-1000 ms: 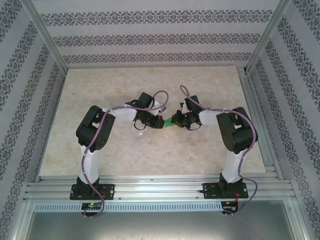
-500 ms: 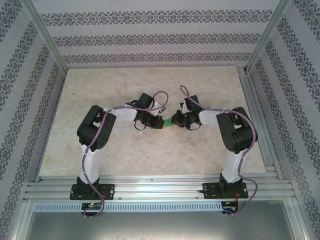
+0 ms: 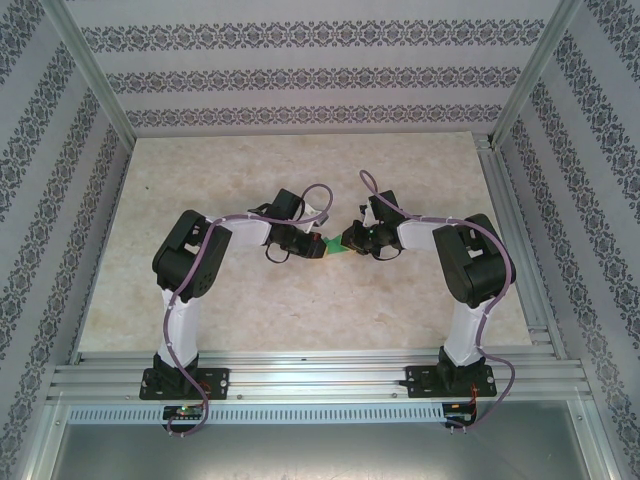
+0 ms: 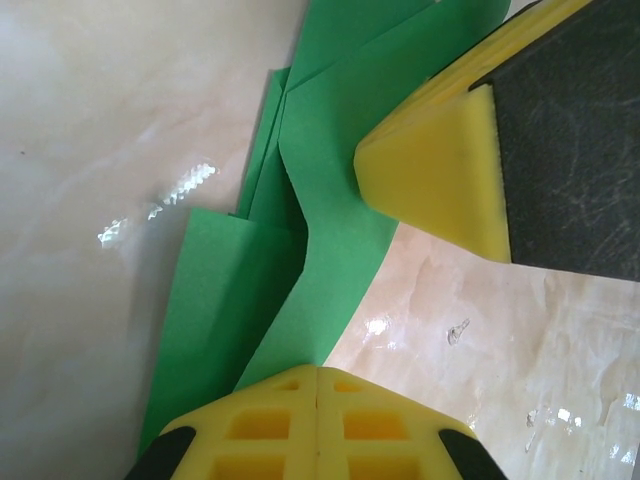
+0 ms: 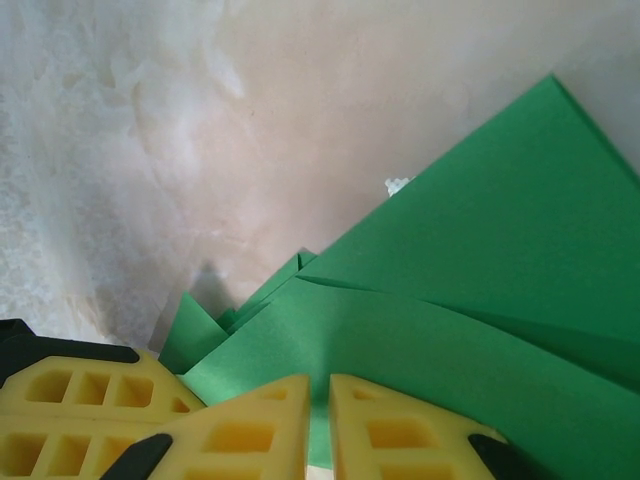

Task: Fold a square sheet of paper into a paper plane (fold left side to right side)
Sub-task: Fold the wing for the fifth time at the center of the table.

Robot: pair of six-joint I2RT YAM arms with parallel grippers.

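Left claw [image 4: 317,372] and right claw [image 5: 320,385] pinch the folded green paper [image 4: 330,150] mid desk [image 3: 300,320].
We see L jaws shut tight on one edge, R's nearly shut w/ paper betw. them; from above both wrists hide most of it, so fold shape's unclear.

We tag this as a robotics lab test cell: an aluminium extrusion frame [image 3: 97,85] boxes in the marble-look bench [image 3: 200,170], printed patterned panels [image 3: 300,75] stand as walls, and two cabled robot arms, left arm [image 3: 185,265] and right arm [image 3: 470,260], are bolted to slotted aluminium rails [image 3: 320,378] at the near edge.
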